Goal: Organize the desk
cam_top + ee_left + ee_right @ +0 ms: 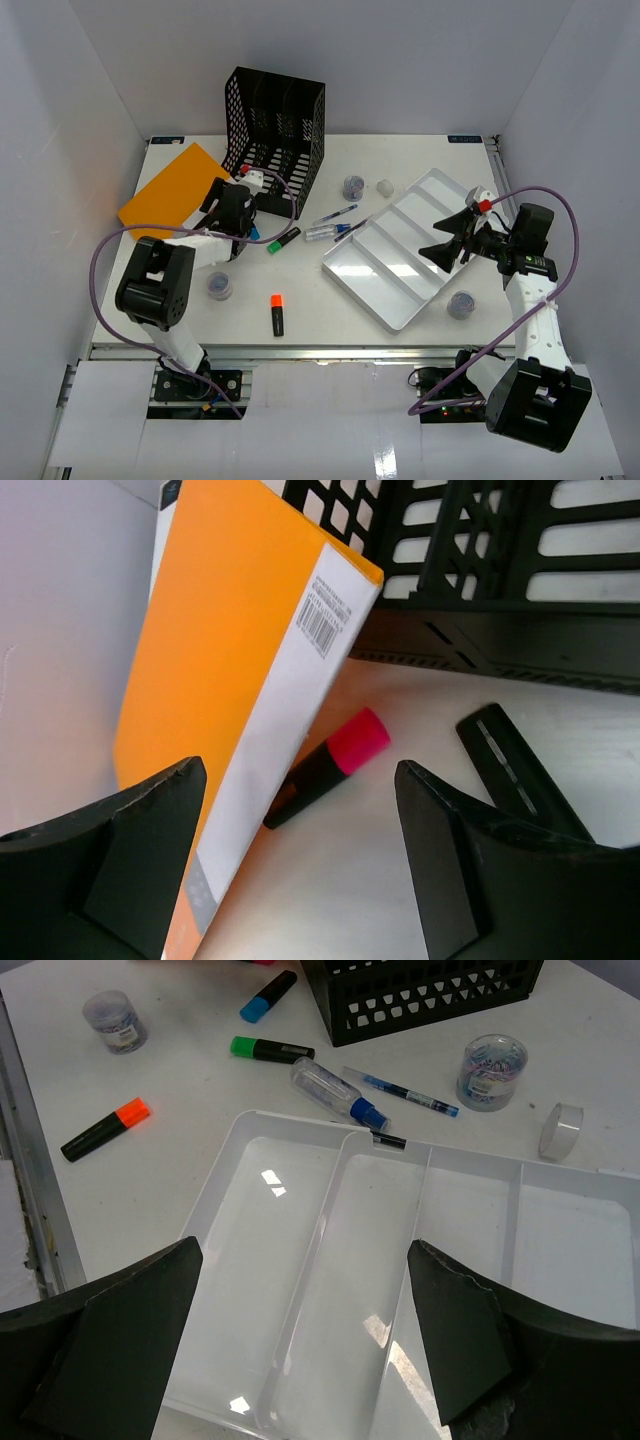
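The desk (330,335) fills the top view, w/ its metal rail along the 6 o'clock edge.

L gripper (228,203) is at approx 10 o'clock from desk centre, jaws wide apart. It points at an orange book (220,660) lying at 10 o'clock. In the wrist cam the book looks tilted, w/ its white barcode edge facing a pink highlighter (335,765). The highlighter lies on the desk btwn the fingers, its dark end at the book's edge. A black mesh rack (277,120) stands upright at 12 o'clock, just beside the L gripper.

R gripper (440,237) is at 3 o'clock, jaws also spread, above a white compartmented tray (345,268) that lies diagonally. It doesn't touch the tray.

Loose items on the desk:
- Btwn rack and tray: green-cap marker (284,240), blue pen (335,215), small clear bottle w/ blue cap (325,232).
- Near 1 o'clock: clip jar (354,186) and tape roll (385,187), close together.
- At 8 o'clock: 2nd jar (220,286).
- At 4 o'clock: 3rd jar (461,304), just beside the tray.
- At 7 o'clock: orange-cap highlighter (277,313), on its own.
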`<state>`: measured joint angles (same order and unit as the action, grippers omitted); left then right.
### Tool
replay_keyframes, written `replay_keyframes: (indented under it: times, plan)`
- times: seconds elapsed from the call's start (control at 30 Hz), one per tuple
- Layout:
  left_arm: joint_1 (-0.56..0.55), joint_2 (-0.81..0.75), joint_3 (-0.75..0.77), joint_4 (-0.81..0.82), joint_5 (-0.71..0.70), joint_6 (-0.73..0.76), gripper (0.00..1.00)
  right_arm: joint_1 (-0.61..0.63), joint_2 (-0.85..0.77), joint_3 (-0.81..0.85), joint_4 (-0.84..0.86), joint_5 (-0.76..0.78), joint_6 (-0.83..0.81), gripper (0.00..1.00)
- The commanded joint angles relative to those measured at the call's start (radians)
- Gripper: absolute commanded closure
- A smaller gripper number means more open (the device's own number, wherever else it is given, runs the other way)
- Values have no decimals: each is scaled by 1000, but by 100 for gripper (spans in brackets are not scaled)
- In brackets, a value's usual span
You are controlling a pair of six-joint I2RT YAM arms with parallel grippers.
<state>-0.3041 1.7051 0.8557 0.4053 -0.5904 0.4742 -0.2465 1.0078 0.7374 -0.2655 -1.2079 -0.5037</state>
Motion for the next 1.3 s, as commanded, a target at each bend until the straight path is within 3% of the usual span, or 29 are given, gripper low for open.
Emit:
replay_keyframes:
  times: [0.0,0.1,0.3,0.53,0.9,1.0,1.07,1.27]
  plan:
    - [-1,98,30,243,-94,108,14,6,-1,-4,20,-25,-9,10]
    - [0,158,54,333,-147,165,20,4,3,-4,21,-28,-10,10]
    - [2,229,104,353,-165,192,30,6,8,-4,20,-25,-13,10]
    - [37,231,111,350,-166,181,50,6,8,-4,20,-25,-15,10]
    - [71,156,115,264,-137,124,91,6,4,-3,17,-22,-15,10]
    - [73,105,131,206,-133,107,100,6,3,-1,14,-23,-15,10]
    - [76,59,162,140,-120,57,100,6,2,-1,12,-24,-15,10]
    - [114,-133,288,-269,3,-226,100,6,2,1,11,-24,-15,10]
